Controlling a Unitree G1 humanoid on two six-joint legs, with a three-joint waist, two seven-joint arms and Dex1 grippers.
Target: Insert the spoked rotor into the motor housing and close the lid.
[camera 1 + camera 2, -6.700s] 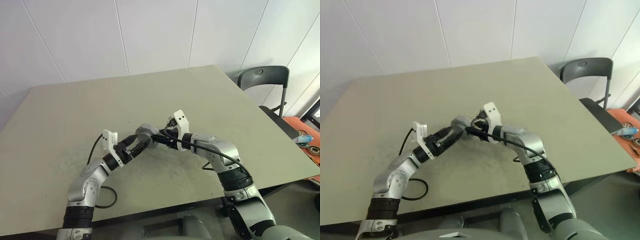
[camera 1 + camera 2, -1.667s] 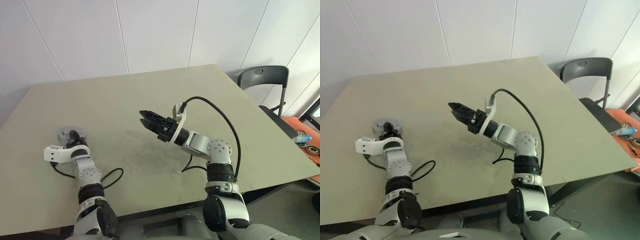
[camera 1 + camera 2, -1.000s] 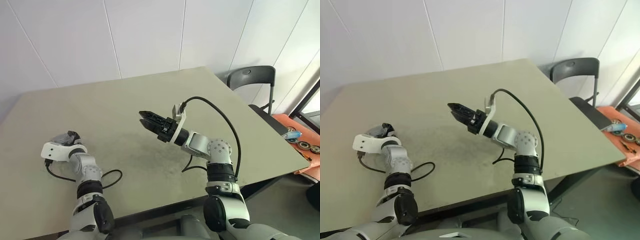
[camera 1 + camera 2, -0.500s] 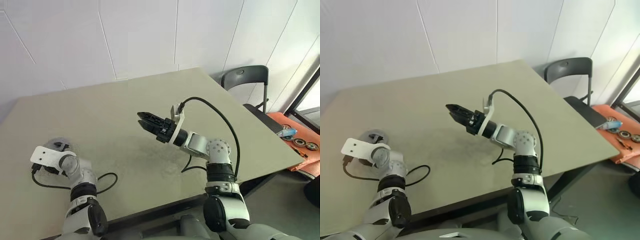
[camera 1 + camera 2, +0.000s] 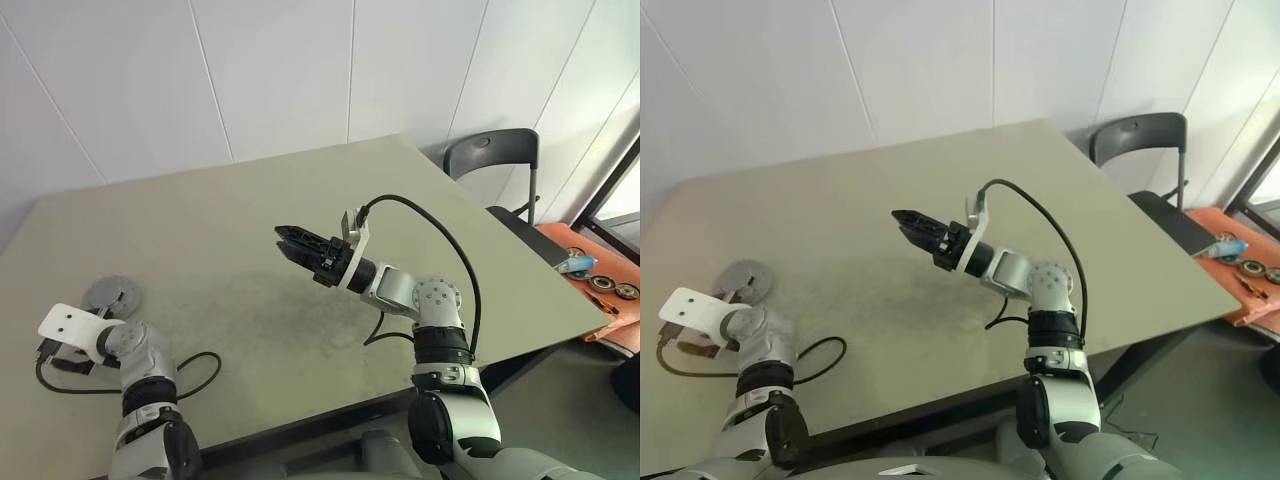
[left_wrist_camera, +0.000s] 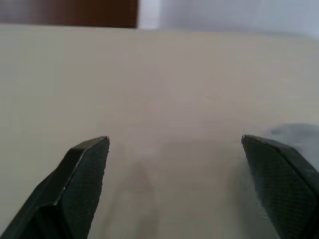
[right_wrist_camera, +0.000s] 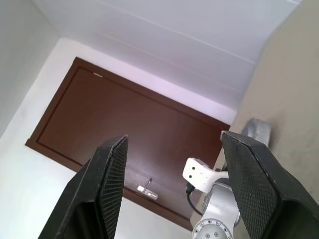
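The motor housing (image 5: 110,297) stands near the table's left edge as a squat, silvery round body. Its flat silvery top looks like the lid; I cannot tell the two apart from here. The spoked rotor is hidden. My left gripper (image 6: 174,141) is open and empty, just on the near side of the housing and apart from it. The housing shows as a grey blur (image 6: 295,133) beside one finger. My right gripper (image 5: 283,235) hangs in the air over the middle of the table. Its fingers (image 7: 107,174) stand open with nothing between them.
A black cable (image 5: 190,366) loops on the table (image 5: 300,190) by my left arm. A dark chair (image 5: 495,160) stands past the table's right edge, with an orange surface holding small parts (image 5: 590,275) beyond it.
The camera has swung. My left gripper has let go of the housing, drawn back toward the near left edge and turned. The right arm has risen.
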